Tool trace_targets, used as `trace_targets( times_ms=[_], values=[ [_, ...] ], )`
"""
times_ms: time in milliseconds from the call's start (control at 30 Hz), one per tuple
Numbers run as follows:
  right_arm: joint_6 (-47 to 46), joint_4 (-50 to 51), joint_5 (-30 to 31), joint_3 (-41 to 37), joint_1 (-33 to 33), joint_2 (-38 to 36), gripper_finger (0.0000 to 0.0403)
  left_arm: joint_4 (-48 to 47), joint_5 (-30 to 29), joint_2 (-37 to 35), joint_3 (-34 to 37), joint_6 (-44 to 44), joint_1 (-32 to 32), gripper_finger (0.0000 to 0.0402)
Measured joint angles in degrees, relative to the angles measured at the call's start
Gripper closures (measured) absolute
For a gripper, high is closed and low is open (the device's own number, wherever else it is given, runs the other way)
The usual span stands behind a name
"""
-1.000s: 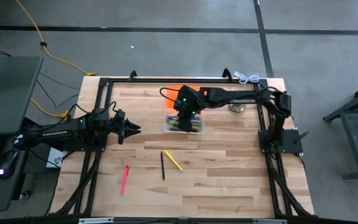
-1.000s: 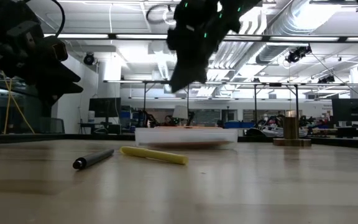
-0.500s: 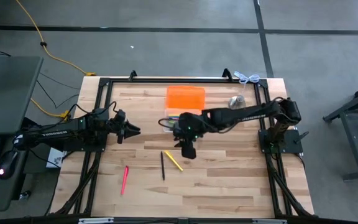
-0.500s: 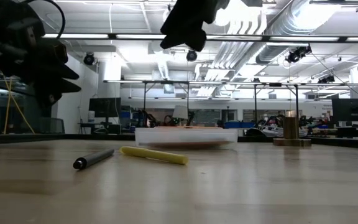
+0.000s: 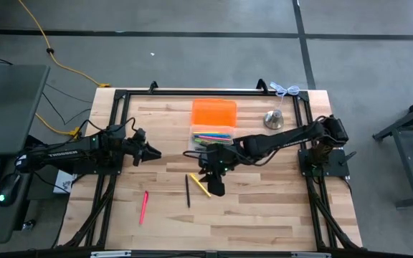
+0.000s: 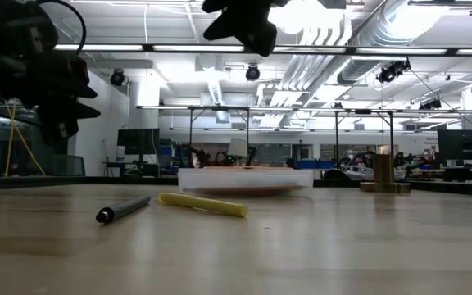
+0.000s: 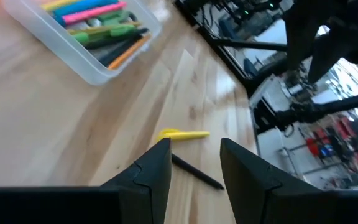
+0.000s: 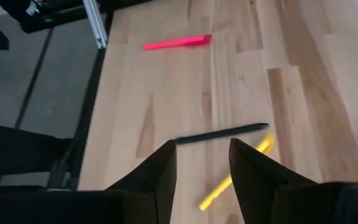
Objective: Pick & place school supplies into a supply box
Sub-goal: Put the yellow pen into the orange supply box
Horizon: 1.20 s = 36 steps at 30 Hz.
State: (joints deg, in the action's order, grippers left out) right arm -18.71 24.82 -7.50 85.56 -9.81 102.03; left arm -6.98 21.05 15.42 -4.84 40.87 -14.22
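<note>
While the right end effector [image 5: 214, 188] hangs spread and empty over the yellow pen [image 5: 200, 185] – black pen [image 5: 188, 190] beside it – the box [image 5: 212, 139] holds supplies; left end effector [image 5: 153, 152] spread, idle at table's left

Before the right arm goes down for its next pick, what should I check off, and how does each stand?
1. Right tool open and empty: ok.
2. It is above the yellow marker and black pen: ok.
3. Marker and pen apart enough to grip one alone: cannot tell.
4. Supply box uncovered, ready to receive: ok.
5. Left tool off to the side, out of the way: ok.
6. Pink pen left on the table: ok.
</note>
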Motion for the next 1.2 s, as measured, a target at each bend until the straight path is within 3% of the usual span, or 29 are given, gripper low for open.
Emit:
trace_targets(
  times_ms=[400, 833, 1200],
  values=[
    [-7.6, -2.1, 0.3, 0.0, 0.4, 1.4, 0.0282, -0.6, 0.6, 0.0, 0.0, -3.4, 0.0, 0.0234],
    [-15.0, -2.3, -8.6, 0.0, 1.4, 11.3, 0.0304, -4.1, 2.7, 0.1, -0.1, -7.4, 0.0, 0.0234],
    [-17.5, -6.6, -7.5, 0.0, 2.5, 12.4, 0.0304, -4.3, 2.9, 0.1, -0.1, -9.6, 0.0, 0.0234]
  ],
)
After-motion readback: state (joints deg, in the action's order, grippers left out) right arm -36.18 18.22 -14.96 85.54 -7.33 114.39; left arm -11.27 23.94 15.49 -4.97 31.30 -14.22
